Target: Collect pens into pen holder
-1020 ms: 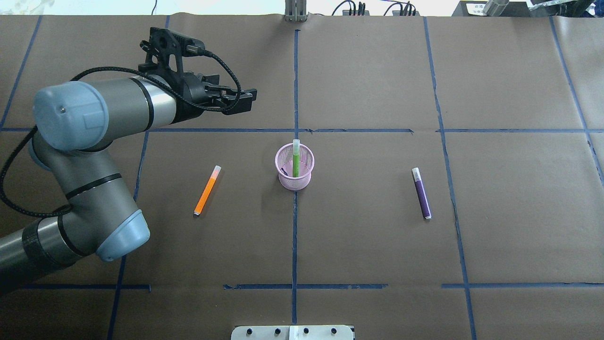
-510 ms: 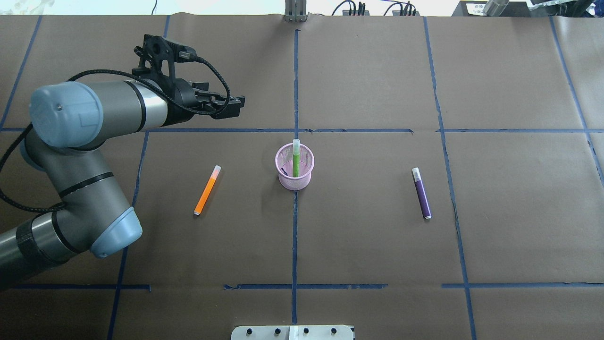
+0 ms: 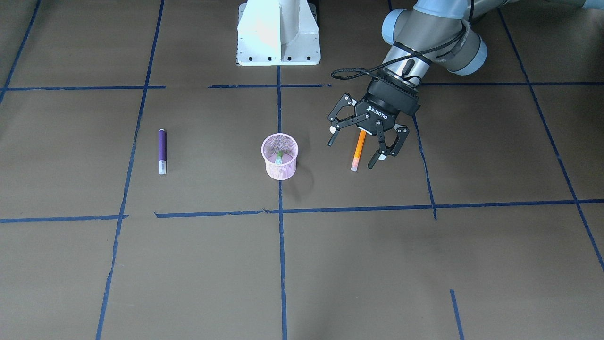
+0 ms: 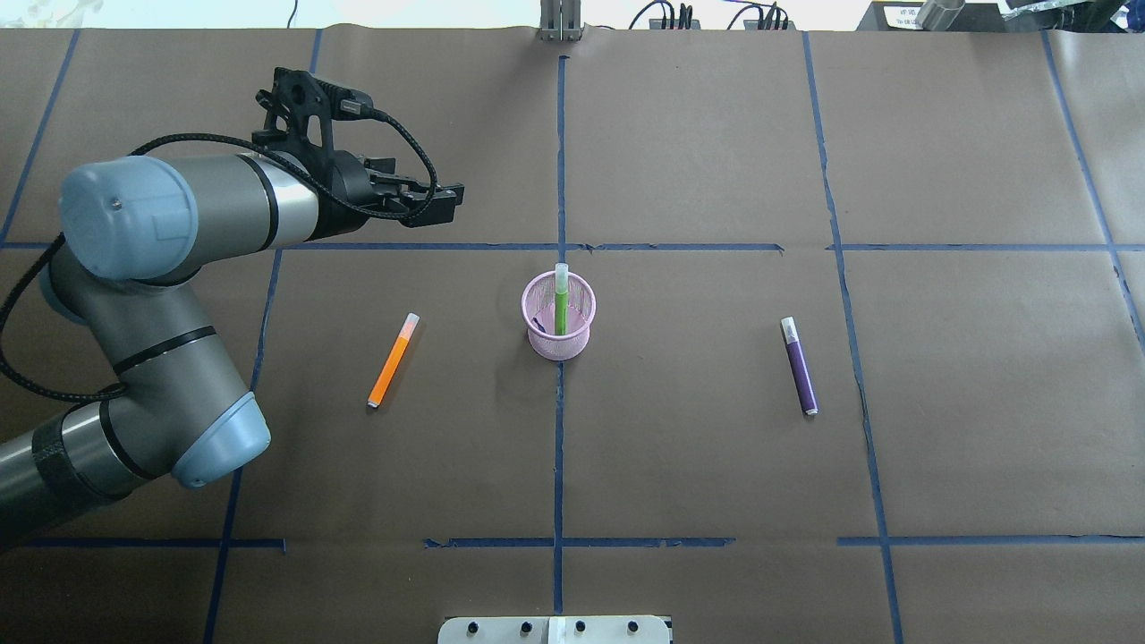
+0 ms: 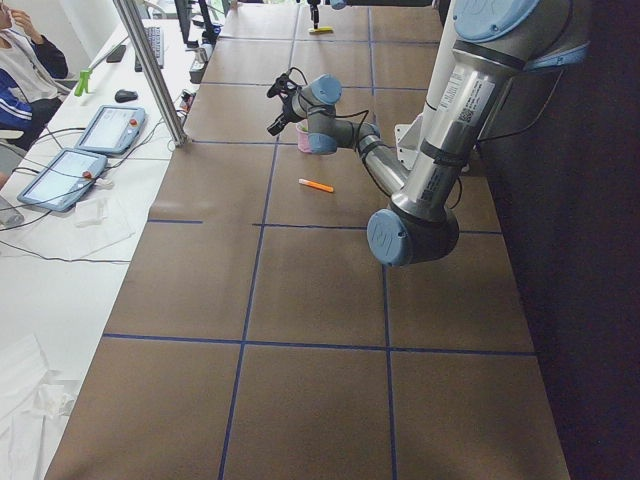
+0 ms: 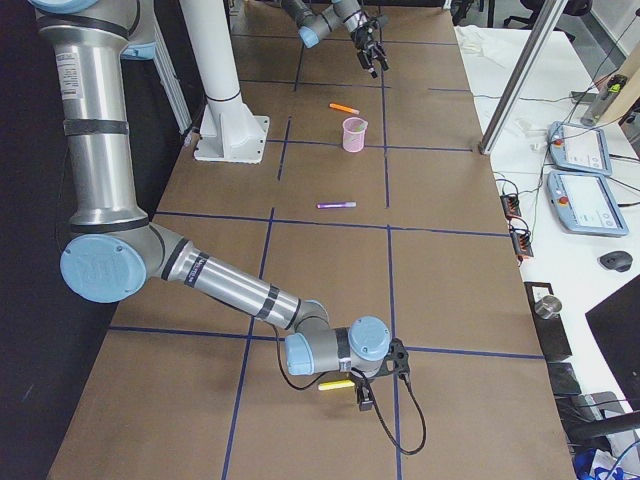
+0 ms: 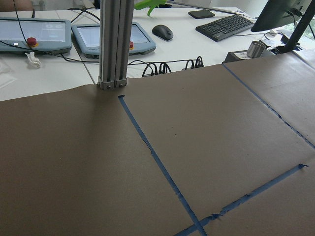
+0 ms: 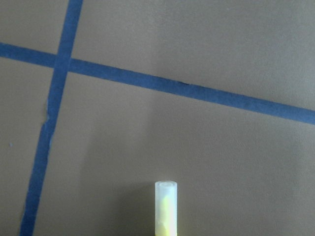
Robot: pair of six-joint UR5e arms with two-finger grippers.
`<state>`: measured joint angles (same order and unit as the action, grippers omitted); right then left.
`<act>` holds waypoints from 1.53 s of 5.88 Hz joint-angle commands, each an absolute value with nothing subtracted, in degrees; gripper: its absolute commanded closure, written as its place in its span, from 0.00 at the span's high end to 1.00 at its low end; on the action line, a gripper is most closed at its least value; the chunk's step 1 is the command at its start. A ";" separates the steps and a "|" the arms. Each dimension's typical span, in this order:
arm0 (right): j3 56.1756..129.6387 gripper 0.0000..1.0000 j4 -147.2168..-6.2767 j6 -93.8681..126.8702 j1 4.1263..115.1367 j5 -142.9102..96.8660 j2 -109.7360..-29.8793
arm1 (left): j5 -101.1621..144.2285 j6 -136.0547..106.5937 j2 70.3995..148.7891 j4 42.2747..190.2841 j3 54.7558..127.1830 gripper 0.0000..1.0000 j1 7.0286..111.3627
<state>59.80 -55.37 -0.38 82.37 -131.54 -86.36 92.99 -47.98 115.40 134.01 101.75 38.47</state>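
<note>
The pink mesh pen holder (image 4: 530, 302) (image 3: 288, 169) stands at the table's centre with a green pen (image 4: 561, 304) upright inside. An orange pen (image 4: 393, 360) (image 3: 359, 144) lies flat to the holder's left, a purple pen (image 4: 799, 367) (image 3: 162, 150) to its right. My left gripper (image 4: 447, 201) (image 3: 356, 151) hangs open and empty above the table, behind and left of the holder, apart from the orange pen. In the exterior right view my right gripper (image 6: 368, 385) sits low beside a yellow pen (image 6: 335, 384) (image 8: 166, 206). It is open.
Brown paper with blue tape lines covers the table. The robot's white base (image 3: 278, 33) sits at the near edge and an aluminium post (image 4: 561, 22) at the far edge. Beyond it is a white desk with tablets (image 7: 29, 34). A seated person (image 5: 20, 60) is beside it.
The left arm moved slightly, carrying its gripper a little lower. The pens and holder have not moved.
</note>
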 commanded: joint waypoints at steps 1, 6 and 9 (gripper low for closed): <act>59.50 1.00 -55.28 -0.09 81.83 -131.75 -86.40 | 92.99 -47.90 115.40 134.03 101.51 1.00 38.41; 58.09 0.77 -55.63 -0.09 80.60 -131.66 -85.25 | 92.99 -47.90 115.40 134.30 100.99 1.00 38.50; 58.18 0.31 -55.55 -0.44 80.60 -131.75 -85.51 | 92.99 -47.90 115.40 134.38 100.99 1.00 38.41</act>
<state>58.16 -55.61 -0.38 80.60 -131.73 -85.34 92.99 -47.90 115.40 134.36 100.94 38.41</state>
